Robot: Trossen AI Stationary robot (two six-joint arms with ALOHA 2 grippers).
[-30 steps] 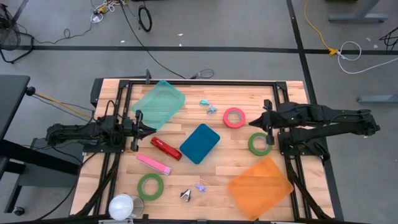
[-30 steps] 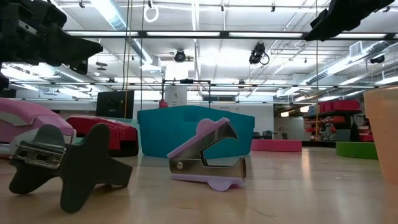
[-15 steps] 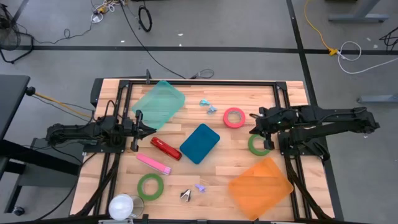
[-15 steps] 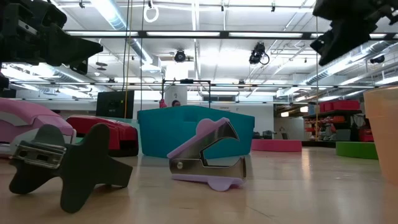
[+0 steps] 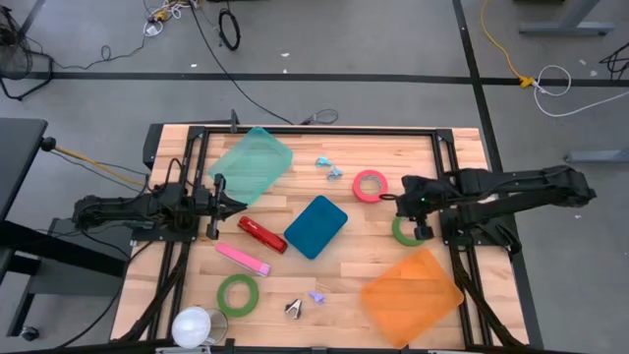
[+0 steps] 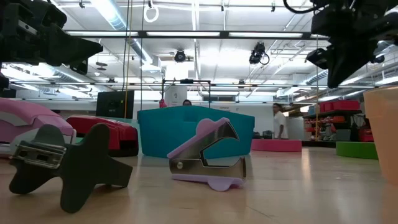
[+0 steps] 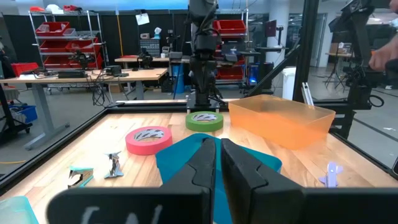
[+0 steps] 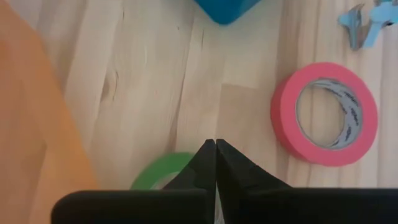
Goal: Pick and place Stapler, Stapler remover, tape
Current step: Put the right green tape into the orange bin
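My right gripper (image 5: 400, 205) is shut and empty. It points down over the wood between the pink tape roll (image 5: 371, 185) and a green tape roll (image 5: 409, 229); both rolls lie flat, as the right wrist view shows (image 8: 214, 148). My left gripper (image 5: 240, 205) is shut and empty, hovering level at the table's left above the red stapler (image 5: 261, 234). A pink stapler (image 5: 243, 259), a second green tape roll (image 5: 238, 294), a black staple remover (image 5: 294, 309), a purple one (image 5: 316, 295) and a blue one (image 5: 329, 167) lie on the table.
A teal bin (image 5: 252, 164) sits at the far left, a blue bin (image 5: 315, 226) in the middle, and an orange bin (image 5: 411, 295) at the near right. A white round object (image 5: 194, 326) is at the near left corner. People stand in the room beyond.
My right gripper has come down, tipping to point at the table near the pink and green tape rolls. My left arm has kept still.
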